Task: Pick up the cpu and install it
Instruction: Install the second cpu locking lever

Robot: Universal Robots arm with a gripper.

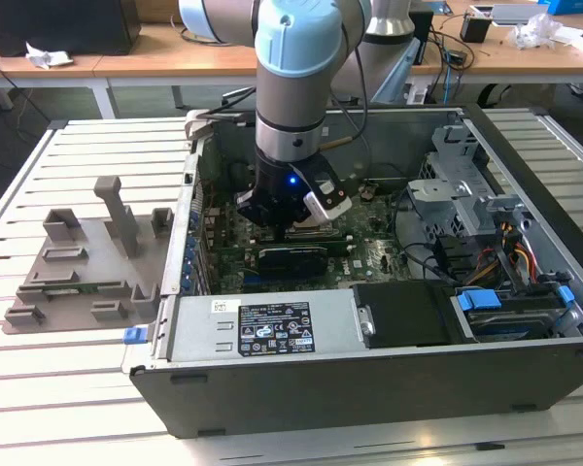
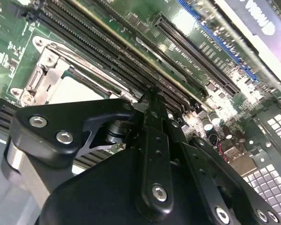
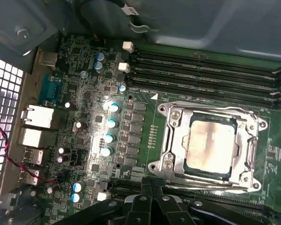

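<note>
The cpu [image 3: 210, 146], a flat square chip with a shiny silver top, lies inside the metal socket frame [image 3: 171, 140] on the green motherboard. In the second wrist view its pale top [image 2: 75, 90] shows within the same frame. My gripper [image 3: 152, 182] hovers just beside the socket, over the black memory slots, fingers pressed together with nothing between them. The black fingers [image 2: 154, 140] meet at one tip [image 2: 151, 96]. In the exterior view the gripper [image 1: 290, 221] reaches down into the open computer case [image 1: 369, 388].
A grey plastic tray with upright blocks [image 1: 87, 262] sits on the slatted table at the exterior view's left. Inside the case are memory slots [image 3: 201, 70], a power supply [image 1: 272, 328], a drive cage [image 1: 466, 184] and loose cables [image 1: 515, 252].
</note>
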